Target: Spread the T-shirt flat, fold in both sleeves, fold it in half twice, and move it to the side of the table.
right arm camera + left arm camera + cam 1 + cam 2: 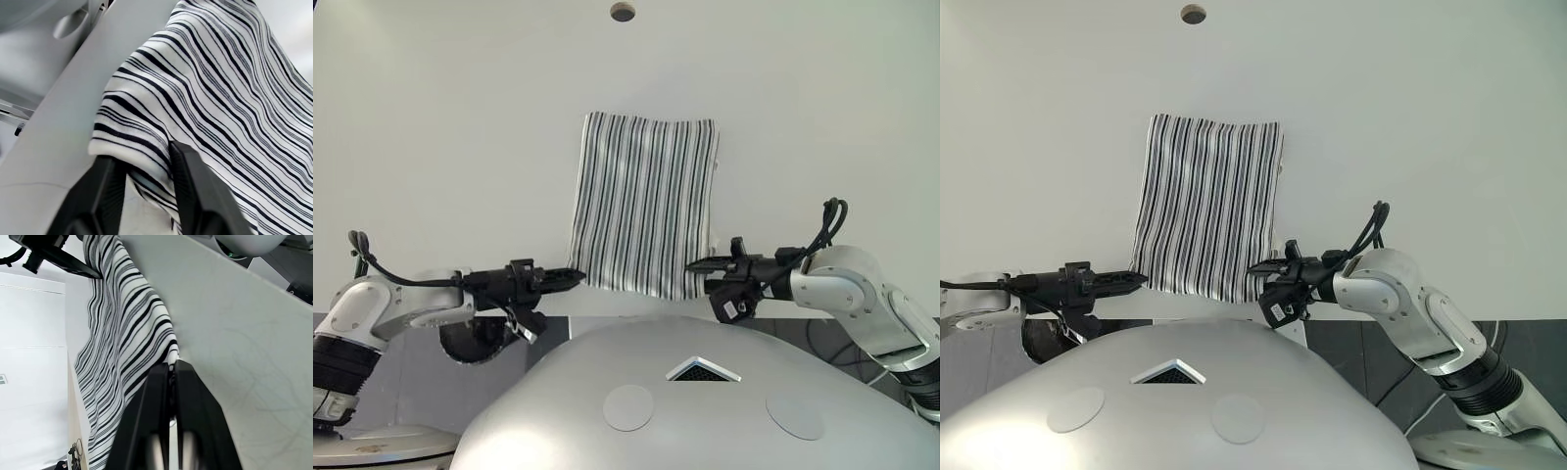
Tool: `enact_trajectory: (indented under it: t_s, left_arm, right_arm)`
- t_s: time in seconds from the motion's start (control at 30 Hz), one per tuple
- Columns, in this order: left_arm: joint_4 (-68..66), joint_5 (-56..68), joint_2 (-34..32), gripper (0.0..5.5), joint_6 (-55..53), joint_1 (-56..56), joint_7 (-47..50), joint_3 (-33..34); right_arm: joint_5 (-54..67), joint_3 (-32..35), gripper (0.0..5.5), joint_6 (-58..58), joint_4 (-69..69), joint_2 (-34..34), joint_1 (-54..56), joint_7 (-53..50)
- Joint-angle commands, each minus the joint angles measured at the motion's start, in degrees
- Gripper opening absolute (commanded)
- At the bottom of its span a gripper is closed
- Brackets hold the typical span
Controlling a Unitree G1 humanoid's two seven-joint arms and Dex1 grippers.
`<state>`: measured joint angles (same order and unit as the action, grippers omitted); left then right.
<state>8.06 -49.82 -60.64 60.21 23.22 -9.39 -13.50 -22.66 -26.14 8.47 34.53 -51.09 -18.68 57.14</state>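
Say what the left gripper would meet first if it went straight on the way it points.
The striped T-shirt: the left gripper is shut on its near corner. Further along that edge the right gripper faces it, though depth is hard to judge.

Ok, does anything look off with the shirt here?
Nothing serious. The T-shirt lies folded on the table, slightly askew, its right edge uneven with a pale bit peeking out. The left gripper and right gripper each have jaws shut on a near corner.
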Motion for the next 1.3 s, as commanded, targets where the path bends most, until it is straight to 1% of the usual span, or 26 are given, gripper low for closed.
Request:
enact_trajectory:
  t_s: [0.03, 0.13, 0.2, 0.37, 0.5, 0.6, 0.73, 0.9, 1.03, 1.13, 1.3]
  left_arm:
    - [-0.2, 1.37, 1.15, 0.0, -1.65, 1.44, -2.68, -1.85]
    - [2.39, 8.91, -0.06, 0.0, -3.11, 2.52, -5.7, -2.13]
    - [4.56, 14.75, -1.4, 0.0, -4.54, 3.59, -8.2, -2.34]
    - [12.32, 32.0, -5.51, 0.0, -10.29, 6.41, -15.45, -2.42]
    - [17.29, 46.2, -8.98, 0.0, -13.89, 7.78, -19.21, -0.29]
    - [19.99, 55.25, -8.66, 0.0, -16.2, 7.84, -20.33, 2.24]
    - [24.37, 62.09, -8.41, 0.0, -18.04, 10.9, -22.59, 4.07]
    - [28.33, 67.49, -7.95, 0.0, -20.51, 13.68, -26.05, 6.96]
    - [27.53, 66.2, -4.82, 0.0, -23.06, 12.69, -27.52, 8.76]
    - [23.57, 60.66, 1.12, 0.0, -27.05, 6.57, -25.31, 8.82]
    - [15.63, 54.63, 10.43, 0.0, -33.84, -3.37, -23.38, 7.05]
  right_arm:
    - [-1.89, -3.25, 0.69, 0.42, -1.1, -0.98, -2.47, 1.26]
    - [0.59, -1.2, 0.19, -0.44, -0.93, -1.16, -2.98, 0.31]
    - [3.51, 1.42, 0.15, -1.13, -0.59, -2.19, -4.01, -0.1]
    - [18.23, 13.19, 0.15, 0.62, 1.34, -7.81, -11.04, 1.13]
    - [25.29, 20.02, 0.15, 1.92, 1.89, -8.13, -13.86, 0.82]
    - [30.07, 24.71, 0.15, 3.11, 2.27, -7.44, -15.19, 1.02]
    - [35.62, 29.27, 0.15, 4.37, 1.77, -6.38, -15.24, 1.71]
    - [39.27, 30.96, 0.15, 3.81, 1.28, -5.14, -13.61, 1.91]
    - [39.17, 30.24, 0.15, 1.06, -1.25, -3.92, -9.09, 1.19]
    - [37.98, 26.88, 0.15, -2.39, -3.61, -2.98, -2.85, 1.09]
    - [37.18, 20.12, 0.15, -8.68, -8.57, -0.01, 9.77, 2.18]
